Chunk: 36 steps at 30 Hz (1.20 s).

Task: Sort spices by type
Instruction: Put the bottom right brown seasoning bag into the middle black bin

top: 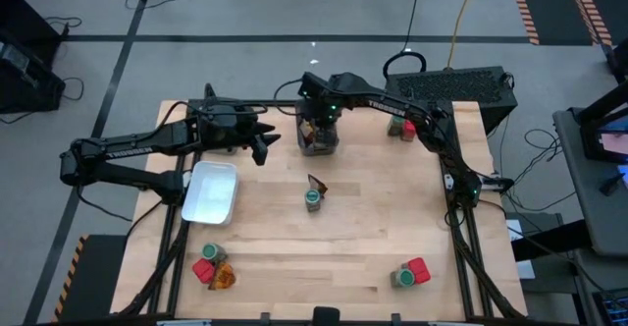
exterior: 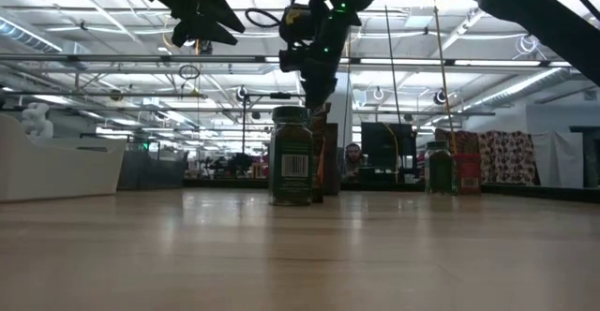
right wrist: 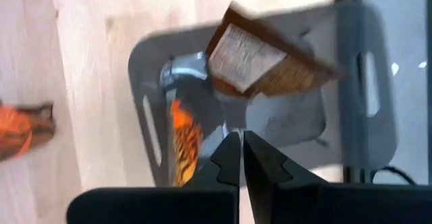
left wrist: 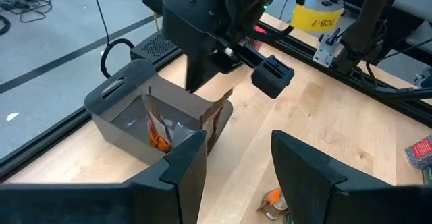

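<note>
Right hand (right wrist: 241, 158) hovers over the dark grey plastic bin (top: 318, 137) at the counter's (top: 343, 267) far edge, fingers pinched together, empty; brown-orange spice packets (right wrist: 270, 59) sit inside. Left hand (left wrist: 236, 163) part open nearby.

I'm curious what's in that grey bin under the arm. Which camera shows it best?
The right wrist view: it looks into the grey bin, showing packets. Left wrist shows it sideways; high view, mostly covered; low view hides it.
</note>
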Available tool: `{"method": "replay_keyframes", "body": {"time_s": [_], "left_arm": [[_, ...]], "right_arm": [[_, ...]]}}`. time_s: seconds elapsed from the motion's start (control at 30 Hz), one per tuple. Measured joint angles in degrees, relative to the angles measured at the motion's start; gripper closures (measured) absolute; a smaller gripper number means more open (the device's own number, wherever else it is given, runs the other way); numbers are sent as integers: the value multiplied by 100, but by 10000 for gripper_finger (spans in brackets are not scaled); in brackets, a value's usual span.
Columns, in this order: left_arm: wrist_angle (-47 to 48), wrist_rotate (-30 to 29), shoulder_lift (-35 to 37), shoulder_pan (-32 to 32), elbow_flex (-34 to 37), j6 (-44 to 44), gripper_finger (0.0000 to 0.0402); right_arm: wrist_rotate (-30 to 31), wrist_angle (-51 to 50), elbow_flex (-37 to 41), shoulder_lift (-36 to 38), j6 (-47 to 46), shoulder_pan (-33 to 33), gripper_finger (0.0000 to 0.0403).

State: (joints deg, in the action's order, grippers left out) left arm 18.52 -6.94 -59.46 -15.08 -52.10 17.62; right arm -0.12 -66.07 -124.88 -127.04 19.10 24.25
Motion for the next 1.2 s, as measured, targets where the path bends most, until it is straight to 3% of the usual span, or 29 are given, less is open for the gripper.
{"method": "replay_keyframes", "body": {"time_s": [0.4, 0.6, 0.7, 0.93, 1.2], "left_arm": [[5, -1, 0, 0, 0, -1, 230], [-29, -256, -173, -39, 0, 143, 230], [-343, -227, -443, -176, 0, 108, 230], [-1614, 549, -1216, -823, -2, -162, 230], [-1820, 1376, -2166, -1731, -435, -144, 230]], "right_arm": [[-86, 390, 0, 1, -313, 109, 403], [-1441, 0, 0, 289, -725, 441, 403], [-1659, -174, -2, 497, -794, 546, 403], [-1636, -483, 0, 1161, -964, 530, 403], [-1556, -821, 26, 2049, -1199, 303, 403]]}}
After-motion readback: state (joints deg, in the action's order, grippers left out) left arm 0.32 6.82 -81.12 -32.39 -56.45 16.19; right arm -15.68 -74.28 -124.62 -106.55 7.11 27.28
